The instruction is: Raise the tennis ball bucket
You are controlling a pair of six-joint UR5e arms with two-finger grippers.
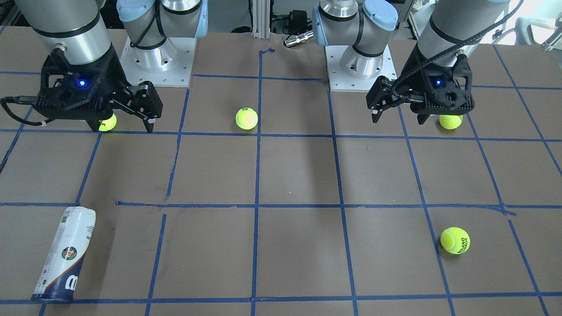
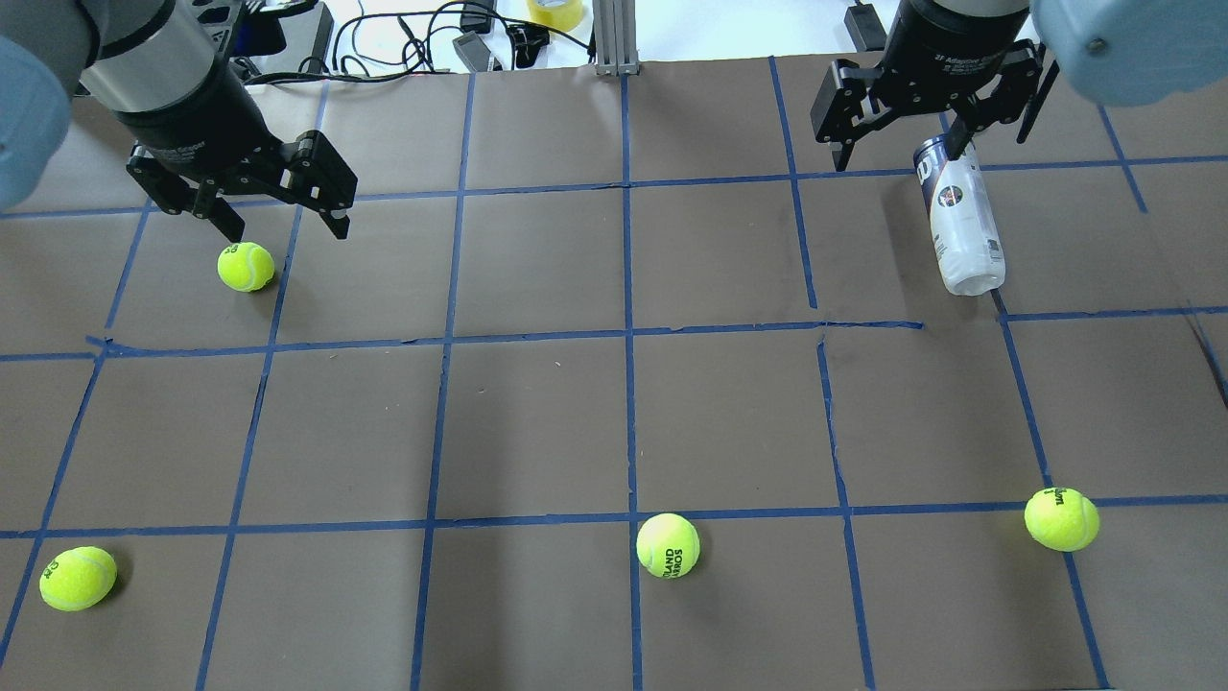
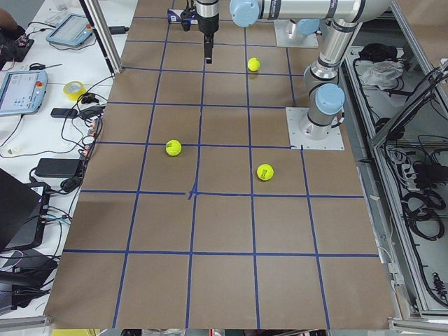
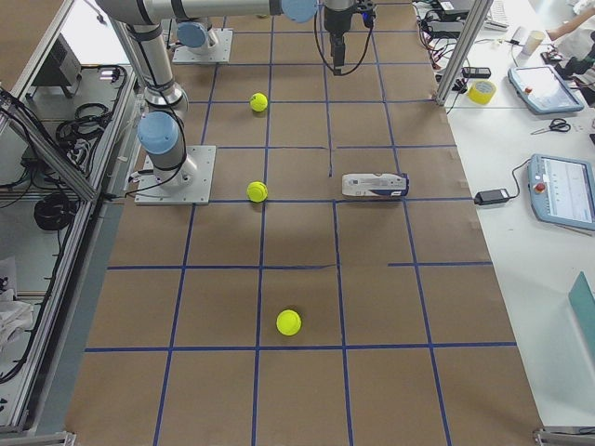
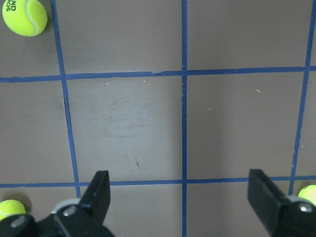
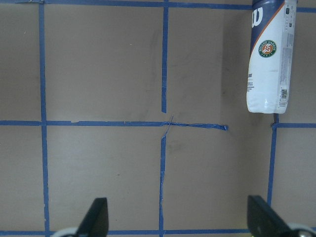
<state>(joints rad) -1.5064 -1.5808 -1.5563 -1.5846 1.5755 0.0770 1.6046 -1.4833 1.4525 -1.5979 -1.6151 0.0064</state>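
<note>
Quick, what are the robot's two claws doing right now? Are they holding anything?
Left gripper: open, holding nothing.
Right gripper: open, holding nothing.

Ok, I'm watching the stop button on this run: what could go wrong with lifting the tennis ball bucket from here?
1. The tennis ball bucket lies on its side. Being round, it may roll away if the fingers of the open right gripper touch it unevenly.
2. It is long, so a grip near one end could let it tilt or slip during the lift.
</note>
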